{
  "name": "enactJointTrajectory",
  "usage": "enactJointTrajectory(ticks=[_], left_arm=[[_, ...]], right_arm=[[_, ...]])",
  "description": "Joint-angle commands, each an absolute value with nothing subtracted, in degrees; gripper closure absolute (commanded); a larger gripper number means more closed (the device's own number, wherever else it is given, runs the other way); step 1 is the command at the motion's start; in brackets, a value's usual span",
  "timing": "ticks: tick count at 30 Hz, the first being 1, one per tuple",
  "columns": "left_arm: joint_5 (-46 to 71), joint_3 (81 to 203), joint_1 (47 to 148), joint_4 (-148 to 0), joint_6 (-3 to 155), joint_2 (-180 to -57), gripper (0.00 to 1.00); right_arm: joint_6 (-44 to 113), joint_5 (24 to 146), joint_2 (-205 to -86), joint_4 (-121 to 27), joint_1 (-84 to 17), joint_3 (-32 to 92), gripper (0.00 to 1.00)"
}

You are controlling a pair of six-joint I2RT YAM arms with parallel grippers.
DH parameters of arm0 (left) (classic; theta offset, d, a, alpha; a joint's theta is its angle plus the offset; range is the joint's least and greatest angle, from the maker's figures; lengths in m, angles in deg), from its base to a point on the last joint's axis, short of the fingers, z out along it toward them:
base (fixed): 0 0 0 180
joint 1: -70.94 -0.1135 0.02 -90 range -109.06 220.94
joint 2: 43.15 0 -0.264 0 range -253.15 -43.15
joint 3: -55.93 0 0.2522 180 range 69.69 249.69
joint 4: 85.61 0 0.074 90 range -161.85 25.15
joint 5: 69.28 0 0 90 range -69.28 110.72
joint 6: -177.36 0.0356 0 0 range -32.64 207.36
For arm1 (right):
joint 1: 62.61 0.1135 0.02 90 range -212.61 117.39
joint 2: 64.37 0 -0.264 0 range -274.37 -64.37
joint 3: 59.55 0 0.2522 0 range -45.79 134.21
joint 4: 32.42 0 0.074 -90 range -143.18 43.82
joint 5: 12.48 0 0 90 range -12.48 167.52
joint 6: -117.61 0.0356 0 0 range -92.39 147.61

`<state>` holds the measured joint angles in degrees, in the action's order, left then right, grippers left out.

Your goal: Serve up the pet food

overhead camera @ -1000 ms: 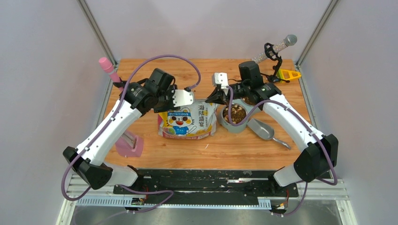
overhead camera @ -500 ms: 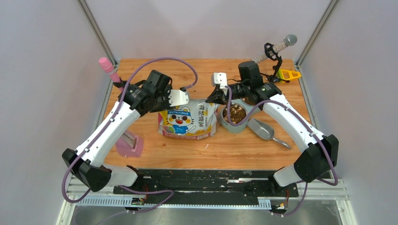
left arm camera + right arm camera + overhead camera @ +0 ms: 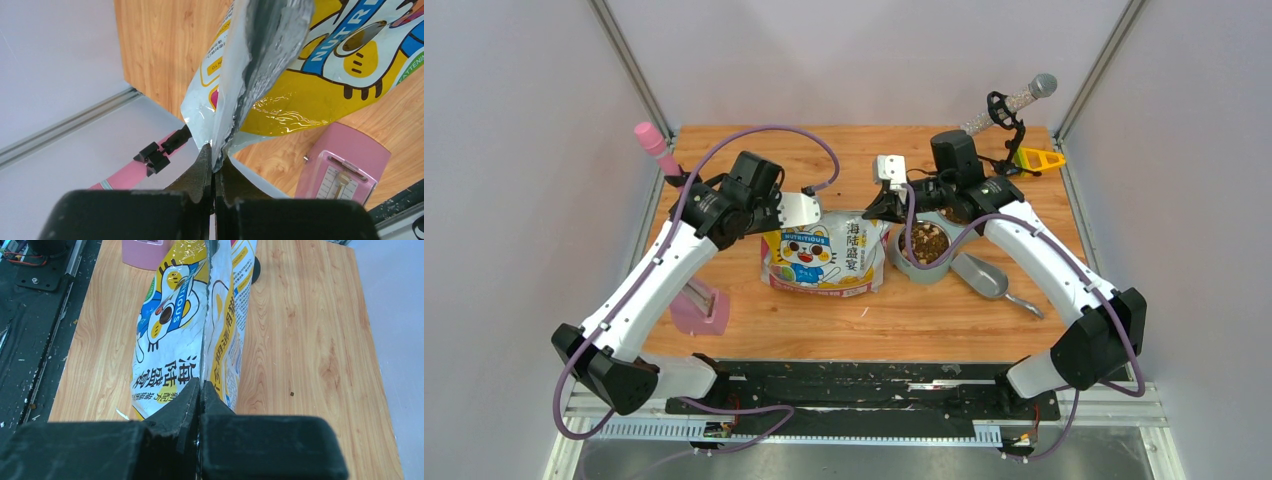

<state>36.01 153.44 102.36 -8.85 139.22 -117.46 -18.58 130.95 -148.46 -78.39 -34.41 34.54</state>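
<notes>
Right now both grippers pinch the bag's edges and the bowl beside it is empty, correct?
Not empty: the bowl holds pet food, as the top view shows. The left gripper and right gripper do each pinch an edge of the bag.

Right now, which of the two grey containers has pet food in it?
The round grey bowl, just right of the cat-print bag, holds the brown kibble. The grey scoop lying beside it, further right, looks empty.

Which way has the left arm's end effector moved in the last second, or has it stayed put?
In the top view the left end effector has slid slightly leftward, away from the grey bowl and toward the pink box, and has closed on the bag.
</notes>
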Motion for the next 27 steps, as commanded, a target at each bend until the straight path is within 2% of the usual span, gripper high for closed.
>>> enactJointTrajectory(ticks=[1,5,7,8,9,10,12,14,17,22,24,27], left_arm=[[39.6,155.9,100.9,-10.6,139.6,-115.9,1.0],[37.1,156.7,100.9,-8.7,139.8,-115.3,1.0],[30.5,157.6,101.0,-6.4,140.2,-114.8,0.99],[25.9,158.1,101.1,-6.0,140.1,-114.9,0.67],[21.8,159.2,101.2,-5.6,139.7,-115.1,0.5],[19.6,159.8,101.2,-5.4,139.4,-115.6,0.28],[12.3,161.8,101.3,-3.6,139.4,-116.5,0.15],[4.9,163.3,101.5,-2.8,139.7,-117.2,0.1],[-1.7,163.9,101.8,-5.5,138.7,-118.0,0.07],[-6.9,164.4,103.6,-9.5,136.4,-120.5,0.11],[-10.3,163.7,104.5,-10.8,135.6,-121.4,0.18],[-11.8,162.9,105.9,-15.1,131.4,-122.7,0.4]], right_arm=[[-18.7,130.8,-145.2,-80.8,-34.6,37.7,1.0],[-19.0,130.2,-145.0,-81.6,-34.3,37.8,1.0],[-19.0,130.2,-145.3,-81.6,-33.9,38.0,1.0],[-19.0,130.3,-145.5,-81.6,-33.7,38.4,1.0],[-19.0,130.4,-145.7,-81.6,-33.3,38.8,1.0],[-19.0,130.4,-145.9,-81.6,-32.8,38.9,1.0],[-19.7,129.6,-146.1,-81.5,-31.9,38.8,1.0],[-19.9,129.6,-146.3,-81.5,-31.1,38.8,1.0],[-20.0,129.6,-146.9,-81.5,-30.4,39.1,1.0],[-18.8,130.6,-146.7,-80.1,-30.2,39.2,1.0],[-18.5,130.8,-146.4,-79.5,-30.2,38.8,1.0],[-18.4,130.7,-146.0,-79.4,-30.2,38.1,1.0]])
